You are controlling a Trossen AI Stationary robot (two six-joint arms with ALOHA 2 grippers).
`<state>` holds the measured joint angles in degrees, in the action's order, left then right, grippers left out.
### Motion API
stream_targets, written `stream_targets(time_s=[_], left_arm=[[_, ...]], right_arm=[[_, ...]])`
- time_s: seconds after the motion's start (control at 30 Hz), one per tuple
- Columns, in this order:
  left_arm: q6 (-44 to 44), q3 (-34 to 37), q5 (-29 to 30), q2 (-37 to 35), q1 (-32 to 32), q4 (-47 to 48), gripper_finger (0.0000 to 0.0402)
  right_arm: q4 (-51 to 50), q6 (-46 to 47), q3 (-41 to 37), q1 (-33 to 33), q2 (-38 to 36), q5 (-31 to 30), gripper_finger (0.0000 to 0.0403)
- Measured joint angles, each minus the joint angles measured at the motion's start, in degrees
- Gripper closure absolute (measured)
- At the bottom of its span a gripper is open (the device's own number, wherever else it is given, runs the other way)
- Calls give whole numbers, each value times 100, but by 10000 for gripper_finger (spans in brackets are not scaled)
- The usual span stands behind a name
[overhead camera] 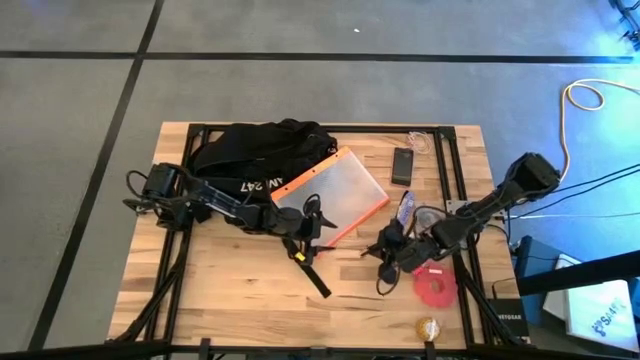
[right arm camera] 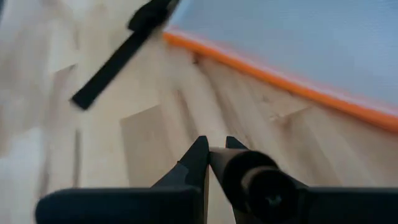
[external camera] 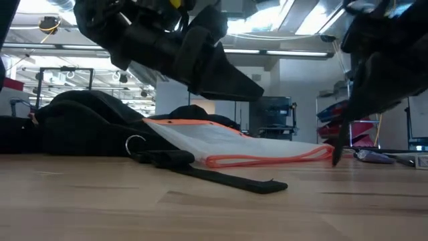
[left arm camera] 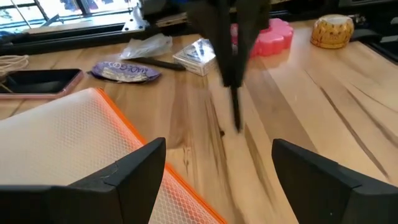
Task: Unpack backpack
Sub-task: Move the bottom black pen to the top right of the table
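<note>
1. Backpack (overhead camera: 262, 152) lies at the far left part of the wooden surface (overhead camera: 230, 290), black, crumpled, with white lettering facing up. In the low view it shows as a dark mound (external camera: 87, 124) behind the pouch.
2. A mesh pouch (overhead camera: 330, 190) with orange edging lies flat just beside the backpack, one corner against it. A black strap (overhead camera: 312, 270) runs from under the left arm toward the near edge of the surface; in the low view it lies flat in front of the pouch (external camera: 231, 179).
3. Left gripper (overhead camera: 312, 232) hangs over the near orange edge of the pouch. Jaws stand wide apart and hold nothing; the left wrist view shows both fingers (left arm camera: 134, 171) spread, with the pouch (left arm camera: 68, 143) and bare wood between them.
4. Right gripper (overhead camera: 385, 252) is low over bare wood between the pouch and a pink disc (overhead camera: 435, 285). Jaws closed, tips together in the right wrist view (right arm camera: 211, 152); a thin dark rod held between them.
5. Other items: a black phone (overhead camera: 403, 165) at the far side, right of the pouch; a purple packet (overhead camera: 405, 207) near the right arm; a small yellow round object (overhead camera: 428, 327) near the front edge.
6. The left wrist view also shows a clear wrapper (left arm camera: 146, 45) and a small silvery packet (left arm camera: 198, 55) near the purple packet (left arm camera: 121, 70).
</note>
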<state>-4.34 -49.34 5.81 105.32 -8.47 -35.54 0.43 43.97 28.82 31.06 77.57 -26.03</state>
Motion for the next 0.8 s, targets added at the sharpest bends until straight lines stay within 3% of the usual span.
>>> stream_targets(time_s=[0.5,0.6,0.8], left_arm=[[85,2,74,116,33,10,124],[90,2,74,116,33,12,124],[105,2,76,116,35,14,124]], right_arm=[[104,-523,0,-536,195,-690,384],[105,-527,0,-532,195,-651,384],[192,-519,7,-521,191,-22,384]])
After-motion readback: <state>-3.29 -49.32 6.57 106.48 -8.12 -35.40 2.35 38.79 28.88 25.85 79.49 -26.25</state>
